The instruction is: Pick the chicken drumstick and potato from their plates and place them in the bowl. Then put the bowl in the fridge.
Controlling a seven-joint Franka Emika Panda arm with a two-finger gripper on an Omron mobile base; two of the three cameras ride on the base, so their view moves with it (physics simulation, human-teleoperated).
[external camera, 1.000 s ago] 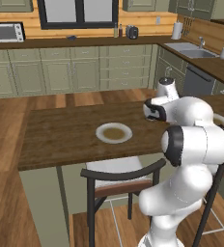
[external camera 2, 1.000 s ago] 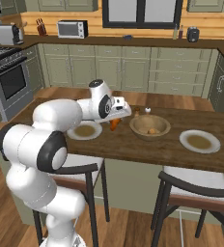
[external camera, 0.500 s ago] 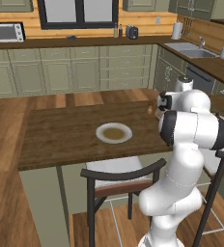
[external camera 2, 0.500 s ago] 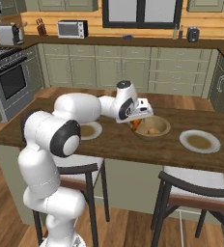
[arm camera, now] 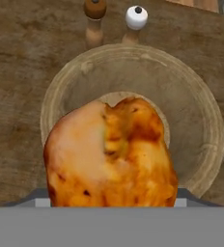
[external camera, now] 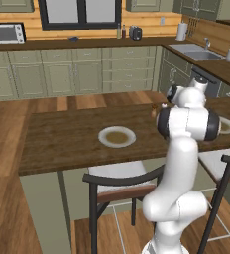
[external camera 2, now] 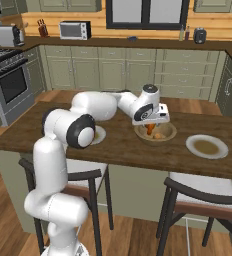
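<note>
My gripper (external camera 2: 150,123) hangs just over the wooden bowl (external camera 2: 169,135) and is shut on the chicken drumstick (external camera 2: 149,129), which points down into the bowl. In the hand view the glossy orange-brown drumstick (arm camera: 111,154) hides the fingertips, with the bowl (arm camera: 191,111) right beneath it. A pale tan lump that looks like the potato (external camera 2: 159,135) lies in the bowl beside the drumstick. One plate (external camera 2: 207,146) sits right of the bowl with nothing on it. The other plate (external camera: 116,136) is bare too, left of the bowl. The fridge is out of view.
A pepper mill (arm camera: 95,14) and a salt shaker (arm camera: 135,18) stand just beyond the bowl's far rim. Two stools (external camera 2: 198,200) are tucked against the island's near edge (external camera 2: 138,162). Cabinets, a stove (external camera 2: 10,82) and a sink counter (external camera: 201,52) line the walls behind.
The arm has swung from the left plate over to the bowl, carrying the drumstick with it. The jaws have kept the same width.
</note>
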